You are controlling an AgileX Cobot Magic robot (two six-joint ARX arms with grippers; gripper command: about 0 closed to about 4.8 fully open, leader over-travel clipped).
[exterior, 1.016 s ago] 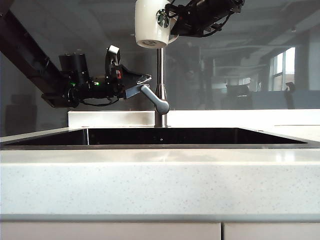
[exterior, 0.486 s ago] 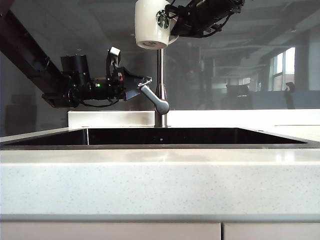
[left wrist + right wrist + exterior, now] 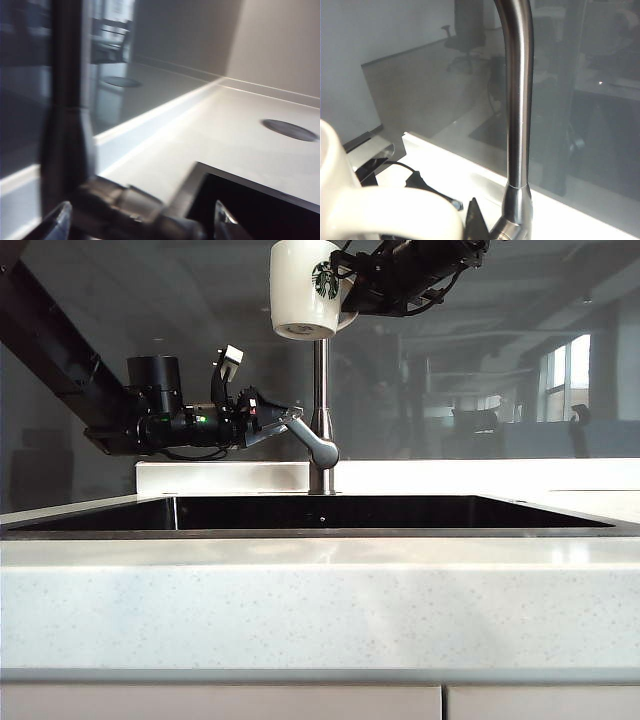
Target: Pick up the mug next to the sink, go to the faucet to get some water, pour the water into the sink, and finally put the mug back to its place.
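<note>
**Mug held high at the tap, left gripper at the lever**

From my remote seat I saw the pale speckled counter (image 3: 320, 600) filling the foreground, with the dark sink (image 3: 320, 512) sunk into it. The steel faucet (image 3: 321, 410) rose behind the basin. My left gripper (image 3: 288, 420) sat level on the left side with its jaws spread wide on either side of the lever (image 3: 312, 441); the left wrist view, blurred, showed the lever (image 3: 135, 212) between the two fingertips (image 3: 56, 222), and I could not tell whether they touched it. My right gripper (image 3: 352, 290) was closed on the handle of the white mug (image 3: 303, 288), upright at the top of the spout. I saw no water.
</note>
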